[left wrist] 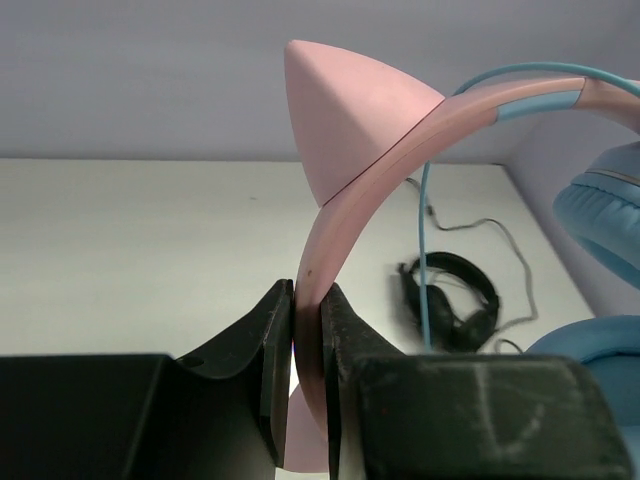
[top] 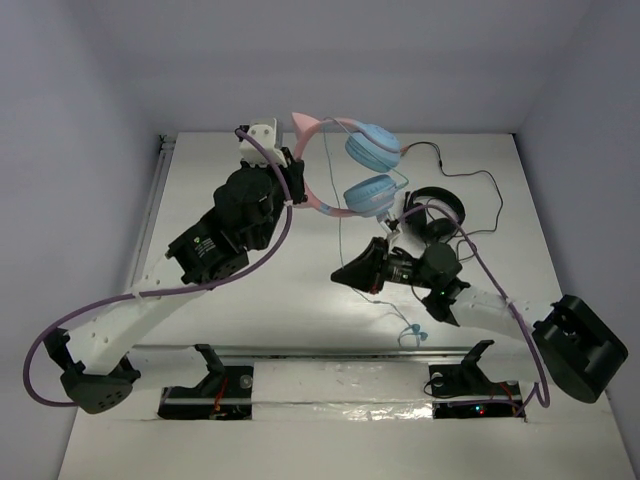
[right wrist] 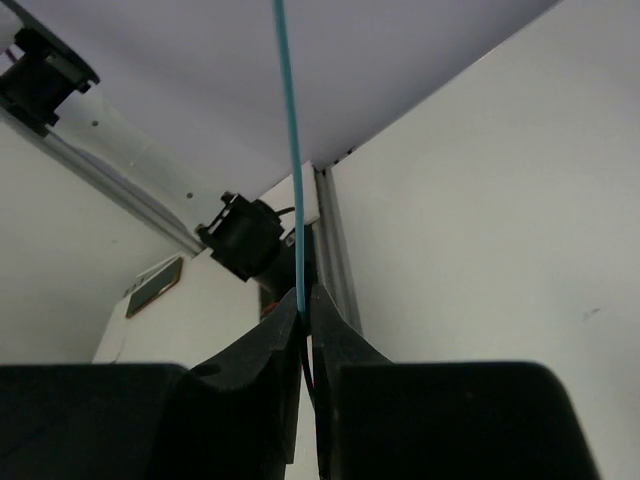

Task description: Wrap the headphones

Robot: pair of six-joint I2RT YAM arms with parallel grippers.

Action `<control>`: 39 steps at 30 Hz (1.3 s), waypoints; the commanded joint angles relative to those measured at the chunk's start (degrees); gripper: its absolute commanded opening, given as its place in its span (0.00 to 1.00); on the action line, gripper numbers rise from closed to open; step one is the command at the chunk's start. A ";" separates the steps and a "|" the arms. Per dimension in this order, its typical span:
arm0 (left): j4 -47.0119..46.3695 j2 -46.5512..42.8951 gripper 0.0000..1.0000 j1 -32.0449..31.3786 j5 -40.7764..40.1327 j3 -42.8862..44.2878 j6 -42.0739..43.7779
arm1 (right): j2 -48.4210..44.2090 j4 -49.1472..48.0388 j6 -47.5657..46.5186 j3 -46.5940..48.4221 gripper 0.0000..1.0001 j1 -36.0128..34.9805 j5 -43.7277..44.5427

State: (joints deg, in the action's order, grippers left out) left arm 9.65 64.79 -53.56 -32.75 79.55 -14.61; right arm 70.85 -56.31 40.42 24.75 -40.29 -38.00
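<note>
Above the white tabletop [top: 300, 315], toward its far edge, my left gripper [left wrist: 308, 300] clamps the rigid, smooth pink cat-ear headband [left wrist: 330, 230] of the light-blue over-ear headphones [top: 372, 150], a sound hold, while my right gripper [right wrist: 305, 300] pinches their thin light-blue cable [right wrist: 290, 150], judged limp, light and slip-prone, needing steady tension.

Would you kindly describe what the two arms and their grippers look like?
The left arm and right arm have black joint housings, white links and a purple cable each. The left gripper and right gripper have black fingers tapering to narrow tips.
</note>
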 commanded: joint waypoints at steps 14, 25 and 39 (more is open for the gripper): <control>-8.69 1.56 0.00 6.36 -15.85 -0.10 7.31 | -5.37 -6.00 6.25 -3.22 0.13 -13.31 0.47; -1.57 0.60 0.00 8.82 -19.98 -5.97 10.74 | -24.70 37.66 -0.78 6.42 0.00 -15.87 7.41; 13.55 1.47 0.00 1.98 -6.10 -18.99 7.49 | -15.84 79.67 -23.19 38.15 0.00 -15.87 34.02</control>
State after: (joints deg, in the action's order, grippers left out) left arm 21.85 67.55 -49.10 -40.42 61.43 -5.48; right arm 51.94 14.02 24.56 57.78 -55.61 -12.75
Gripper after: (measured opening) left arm 0.098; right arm 0.013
